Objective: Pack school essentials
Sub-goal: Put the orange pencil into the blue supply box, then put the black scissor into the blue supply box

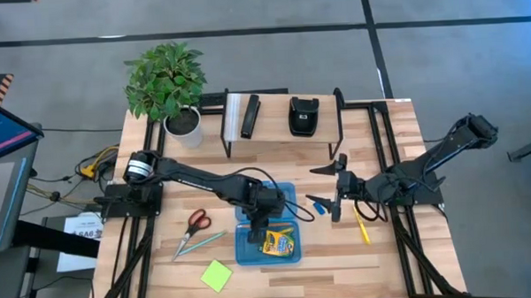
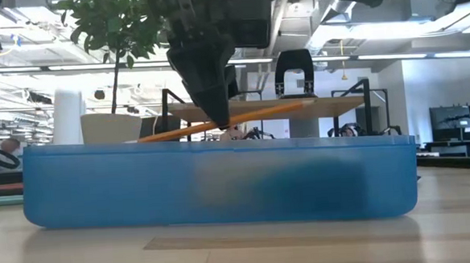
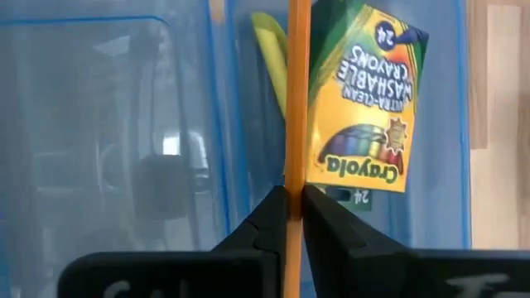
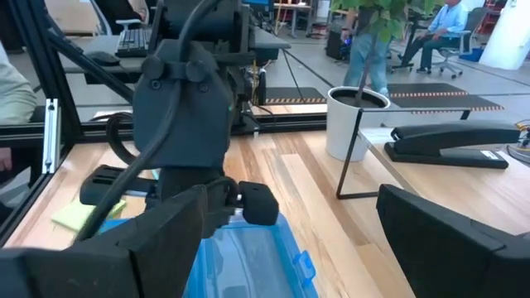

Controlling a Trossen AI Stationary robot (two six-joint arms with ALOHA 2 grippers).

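Pale wooden plank surface (image 1: 279, 277) on a black frame, set on a grey floor crossed by dark lines. At the far edge, a potted plant (image 1: 168, 86) in a white pot, and next to it a small raised shelf (image 1: 282, 122) carrying a black bar with a white pad (image 1: 244, 116) and a black pouch (image 1: 301, 115). Near the middle, a shallow blue tray (image 1: 244, 252) holding the yellow-green crayon box (image 1: 278, 241), seen close up from the left wrist lying against the tray's floor. Directly above the tray, the left pincer (image 3: 293, 217), fingers pinched tight on a yellow pencil (image 3: 296, 99) that runs slanted over the tray's rim in the low view. Left of the tray, red-handled scissors (image 1: 195, 222), with a teal pencil (image 1: 202, 242) just beside them; nearer the front edge, a lime-green sticky-note pad (image 1: 217, 275). Right of the tray, a small blue eraser (image 1: 318, 203) and a further yellow pencil (image 1: 361, 226) on the wood. Just right of the tray, the right pincer (image 1: 336, 192), jaws spread wide around nothing, hanging close to the eraser. Beyond the surface, an open office: ceiling ducts and strip lights, desks with a keyboard, seated people (image 4: 431, 33) in chairs farther back.
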